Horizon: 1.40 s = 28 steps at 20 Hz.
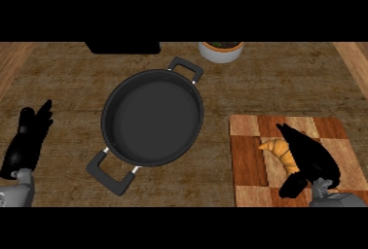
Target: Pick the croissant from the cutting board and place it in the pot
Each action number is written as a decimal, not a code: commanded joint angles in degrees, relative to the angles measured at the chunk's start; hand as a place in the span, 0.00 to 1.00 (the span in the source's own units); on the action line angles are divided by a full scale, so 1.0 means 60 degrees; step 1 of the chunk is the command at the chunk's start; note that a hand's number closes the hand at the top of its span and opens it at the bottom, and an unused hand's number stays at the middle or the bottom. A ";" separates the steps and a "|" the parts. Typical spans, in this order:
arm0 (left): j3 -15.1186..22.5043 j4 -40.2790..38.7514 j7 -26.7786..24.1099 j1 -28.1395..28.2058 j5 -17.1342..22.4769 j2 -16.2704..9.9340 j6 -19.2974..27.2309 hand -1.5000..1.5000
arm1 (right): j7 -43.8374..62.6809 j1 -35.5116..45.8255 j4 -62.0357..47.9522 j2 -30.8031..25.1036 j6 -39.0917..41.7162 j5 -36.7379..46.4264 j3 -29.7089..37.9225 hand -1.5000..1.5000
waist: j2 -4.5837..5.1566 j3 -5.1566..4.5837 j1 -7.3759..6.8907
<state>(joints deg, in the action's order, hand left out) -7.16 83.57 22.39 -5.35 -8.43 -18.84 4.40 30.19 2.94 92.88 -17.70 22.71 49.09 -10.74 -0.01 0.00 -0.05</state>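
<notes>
On one cutting board (251, 160), one croissant (279, 151) under right hand (313, 158) with straight fingers, one pot (152, 116), left hand (28, 141) uncurled

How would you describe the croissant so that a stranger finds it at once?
Look at the checkered cutting board right of the large black pot. The croissant lies there, beside the right hand: the only golden, curved pastry.

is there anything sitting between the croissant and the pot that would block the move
Nothing visible does. The golden croissant lies on the checkered wooden cutting board beside the right robot hand. Only bare counter separates the board from the empty black two-handled pot. The white plant pot sits off behind the pot.
</notes>
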 commanded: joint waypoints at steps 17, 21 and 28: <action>-0.0444 0.0160 0.0091 0.0044 -0.0480 0.0402 -0.0387 0.50 | -0.2488 -0.0083 -0.1416 0.0001 -0.1458 0.1234 0.0433 1.00 | -0.0004 0.0002 0.0015; -0.0491 -0.0103 -0.0537 0.0279 -0.0582 0.0476 -0.0391 0.50 | -0.2000 0.0194 -0.0987 0.0308 -0.1657 0.1977 0.0009 1.00 | -0.0004 -0.0002 0.0011; -0.0321 0.0385 0.0295 0.0170 -0.0796 0.0681 -0.0303 0.50 | -0.0568 -0.1188 0.1362 0.0710 -0.1461 0.2610 -0.0288 1.00 | -0.0033 -0.0006 0.0130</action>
<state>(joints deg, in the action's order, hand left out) -9.79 86.12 23.89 -4.49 -12.10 -15.64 1.89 20.67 1.83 91.53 -14.56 12.72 62.34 -10.86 -0.27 -0.28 0.22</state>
